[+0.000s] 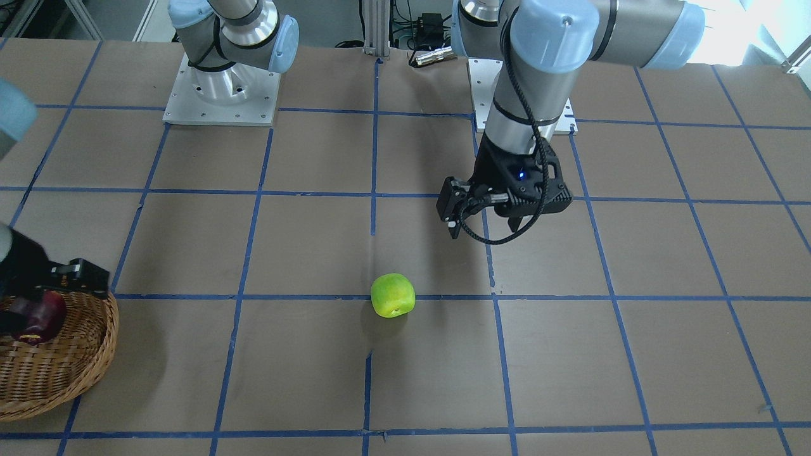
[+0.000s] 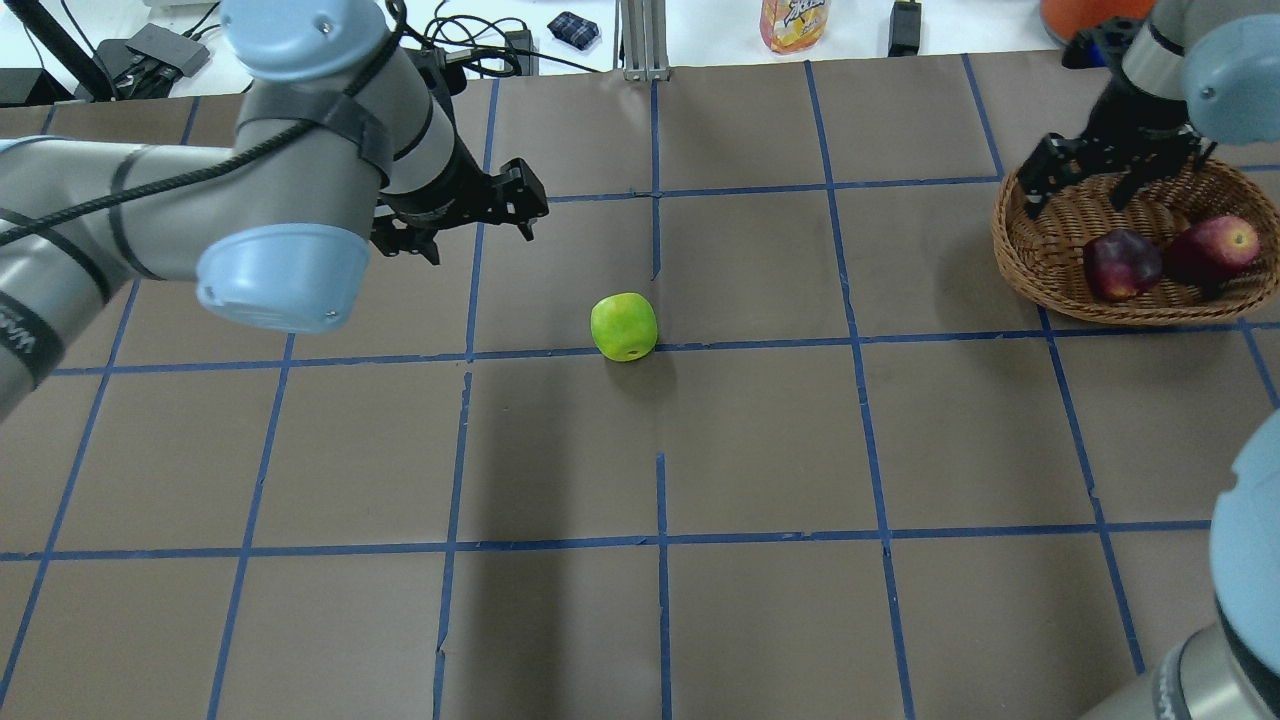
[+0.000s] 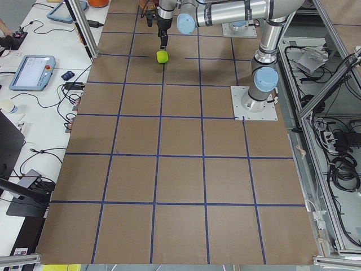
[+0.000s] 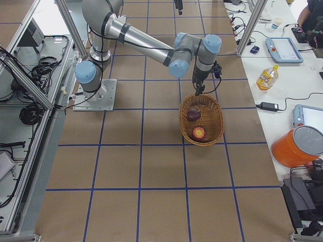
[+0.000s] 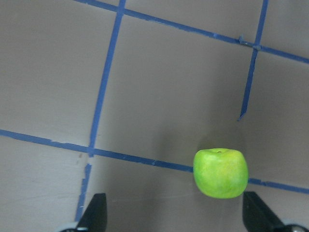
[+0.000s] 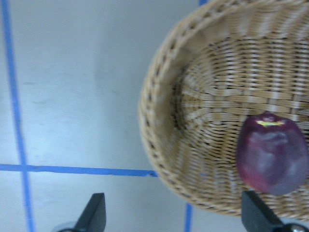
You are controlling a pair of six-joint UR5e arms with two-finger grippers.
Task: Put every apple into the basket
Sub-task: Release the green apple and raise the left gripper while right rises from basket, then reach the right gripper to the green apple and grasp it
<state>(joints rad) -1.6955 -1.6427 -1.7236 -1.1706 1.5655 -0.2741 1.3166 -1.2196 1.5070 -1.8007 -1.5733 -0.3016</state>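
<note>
The lime green apple (image 2: 624, 326) lies on the brown table near the middle, also in the front view (image 1: 393, 295) and the left wrist view (image 5: 220, 172). My left gripper (image 2: 482, 245) hovers open and empty behind and to the left of it, fingers (image 5: 96, 212) spread wide. The wicker basket (image 2: 1020, 260) stands at the far right and holds the dark maroon apple (image 2: 1122, 264) and the red apple (image 2: 1215, 247). My right gripper (image 2: 1085, 200) hangs open and empty over the basket's far rim; its wrist view shows the maroon apple (image 6: 272, 153) inside the basket (image 6: 164, 111).
Blue tape lines grid the table. The arm bases (image 1: 222, 95) stand at the robot's edge. A drink bottle (image 2: 795, 22), cables and an orange container (image 4: 295, 146) sit on the white bench beyond the table's far edge.
</note>
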